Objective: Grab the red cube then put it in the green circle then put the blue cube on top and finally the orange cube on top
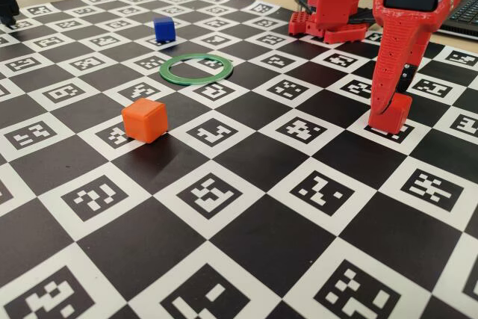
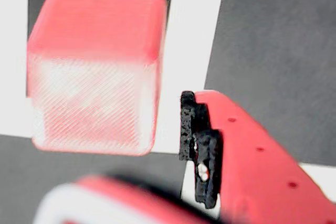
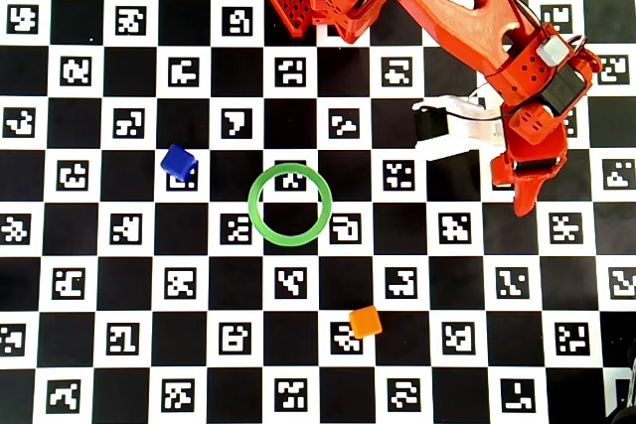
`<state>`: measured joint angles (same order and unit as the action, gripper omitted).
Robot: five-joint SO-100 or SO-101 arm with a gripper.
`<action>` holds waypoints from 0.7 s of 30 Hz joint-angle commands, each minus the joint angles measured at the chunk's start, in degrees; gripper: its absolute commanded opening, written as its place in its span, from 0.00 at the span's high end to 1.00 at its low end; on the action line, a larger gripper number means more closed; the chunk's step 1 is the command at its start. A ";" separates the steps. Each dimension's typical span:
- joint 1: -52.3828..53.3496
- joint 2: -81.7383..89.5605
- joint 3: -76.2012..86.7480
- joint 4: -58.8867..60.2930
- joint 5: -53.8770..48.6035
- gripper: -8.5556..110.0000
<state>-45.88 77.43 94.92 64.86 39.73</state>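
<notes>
The claw (image 1: 390,119) is lowered to the checkered board (image 1: 246,252) at the right side of the fixed view, with the red cube (image 1: 393,115) sitting at its tip on a white marker square. In the wrist view the red cube (image 2: 94,69) is seen resting on the board, with a clear strip of white between it and the black-padded finger (image 2: 198,145); the jaws are apart and nothing is clamped. In the overhead view the red cube is mostly hidden under the arm. The green ring (image 3: 289,205) is laid flat near the board's middle, its centre open. The blue cube (image 3: 178,162) is placed to the left of the ring, apart from it. The orange cube (image 3: 365,322) is set below and right of the ring, also apart.
</notes>
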 commanded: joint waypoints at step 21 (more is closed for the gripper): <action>-0.62 1.49 4.04 -8.17 -1.41 0.58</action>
<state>-45.88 77.43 99.32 57.48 38.67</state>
